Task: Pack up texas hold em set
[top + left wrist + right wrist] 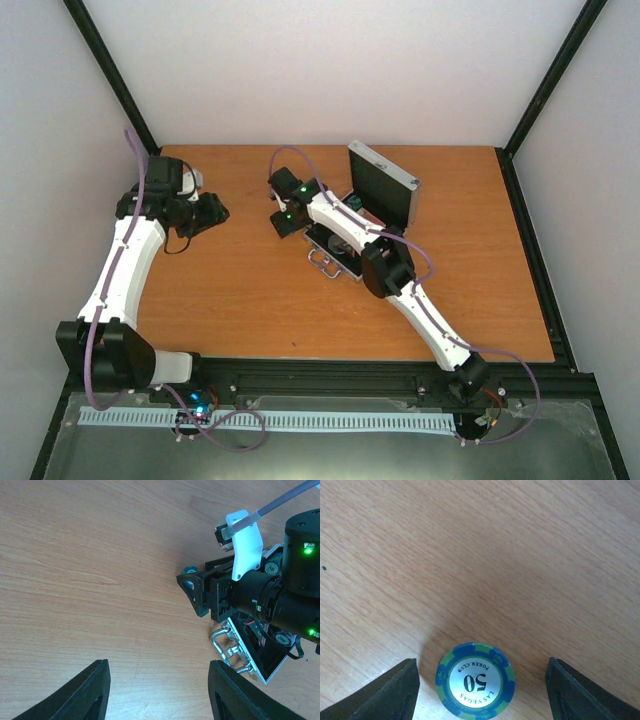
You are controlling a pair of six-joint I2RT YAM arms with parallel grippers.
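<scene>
Fingers (395, 695) of the right gripper (282, 222) stand wide apart, one on each side of a single poker chip (475, 680), with nothing clamped. In the right wrist view the chip lies flat and face up on the table (230, 300), between the two black pads and touching neither. Being round, it has no long axis to line up with; what matters is that it sits low and thin on the wood, so I judge the pads must reach the surface before closing across its rim. It is smooth, with a blue edge broken by green patches and a silvery centre printed 50 and LAS VEGAS POKER CLUB.

Right of that gripper and slightly nearer, the case (345, 245) lies open under the right forearm, its lid (383, 180) standing up on the far-right side. Its shell is ribbed silver metal, its lining black, and a bright wire handle (227, 647) juts from its near-left edge. A few round chips show inside, mostly hidden by the arm.

Well apart to the left, the left gripper (208, 212) hangs over bare wood, its fingers also spread with nothing between them. The right arm is plainly the nearer one to the chip, and from there the case is close by on the right. The tabletop is matt orange-brown wood grain.
</scene>
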